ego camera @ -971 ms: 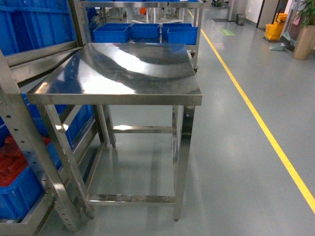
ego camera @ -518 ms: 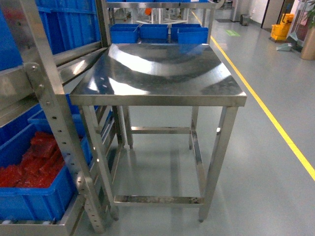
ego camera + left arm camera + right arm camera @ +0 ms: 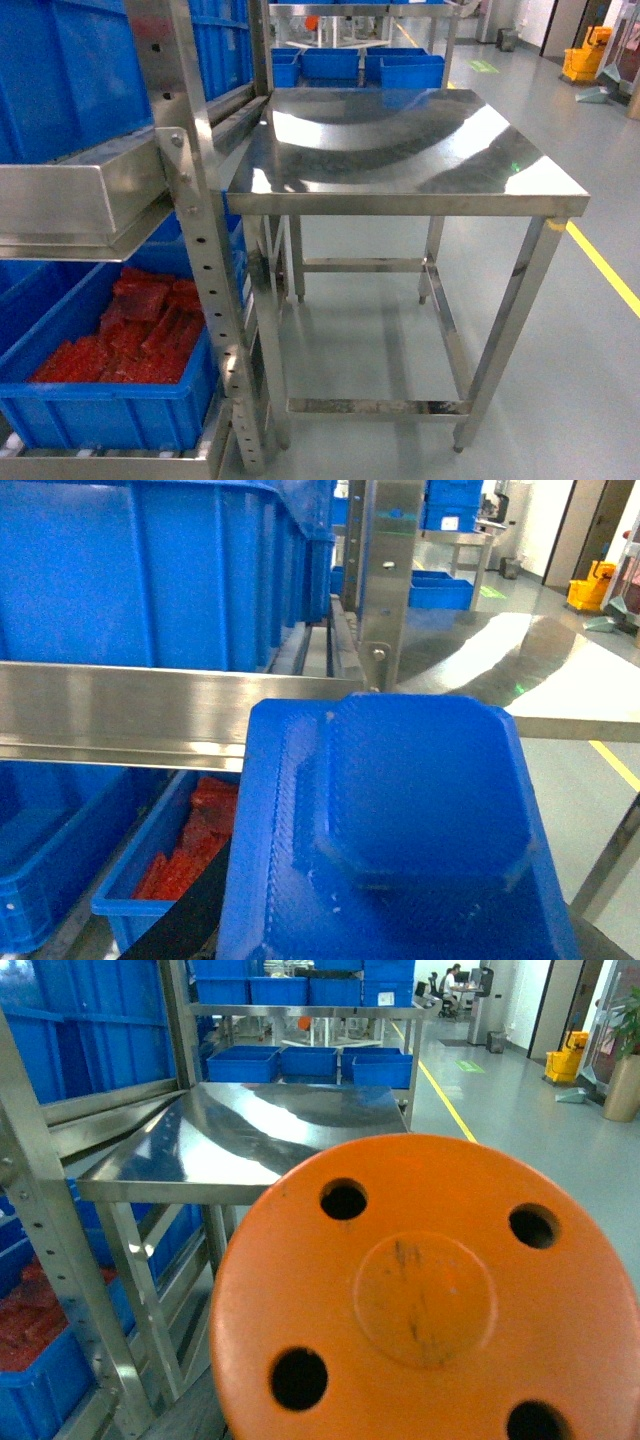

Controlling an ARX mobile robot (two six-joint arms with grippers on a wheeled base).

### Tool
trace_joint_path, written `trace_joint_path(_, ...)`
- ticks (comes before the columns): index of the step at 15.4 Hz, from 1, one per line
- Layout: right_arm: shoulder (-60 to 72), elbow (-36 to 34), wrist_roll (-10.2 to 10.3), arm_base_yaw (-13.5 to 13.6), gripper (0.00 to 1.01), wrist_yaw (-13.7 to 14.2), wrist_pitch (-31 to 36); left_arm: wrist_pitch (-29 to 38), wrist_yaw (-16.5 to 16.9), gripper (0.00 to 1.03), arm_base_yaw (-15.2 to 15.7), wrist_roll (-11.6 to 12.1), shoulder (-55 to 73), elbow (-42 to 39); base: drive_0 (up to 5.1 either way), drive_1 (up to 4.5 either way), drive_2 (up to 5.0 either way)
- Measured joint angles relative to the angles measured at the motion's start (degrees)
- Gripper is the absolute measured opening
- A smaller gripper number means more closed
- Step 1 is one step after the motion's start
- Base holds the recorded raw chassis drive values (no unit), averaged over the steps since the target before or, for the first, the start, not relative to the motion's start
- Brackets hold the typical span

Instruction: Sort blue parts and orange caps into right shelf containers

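A blue part (image 3: 420,810), boxy with a raised knob, fills the lower left wrist view; my left gripper holds it, and black fingers show on both sides of it. An orange cap (image 3: 430,1300) with several round holes fills the right wrist view, held up close to the camera; a dark finger of the right gripper shows at its lower left. Large deep blue containers (image 3: 70,80) stand on the steel shelf at the left, and one (image 3: 130,570) is just ahead of the blue part. Neither gripper shows in the head view.
A steel table (image 3: 400,150) stands right of the shelf post (image 3: 200,250). Below the shelf rail (image 3: 60,205), a blue bin (image 3: 110,415) holds flat red pieces. Smaller blue bins (image 3: 330,65) sit on a rack behind. A yellow floor line (image 3: 600,265) runs at right.
The head view has swung left: the table slid to the right of the picture and the shelf with its blue bins and red pieces came further in on the left.
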Motion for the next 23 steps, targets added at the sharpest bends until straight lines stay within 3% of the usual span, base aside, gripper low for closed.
trace_joint_path(23, 0.0, 0.0, 0.0, 0.0, 0.45, -0.1, 0.1, 0.1, 0.0, 0.42, 0.0, 0.0, 0.0, 0.0, -5.0, 2.42, 2.4)
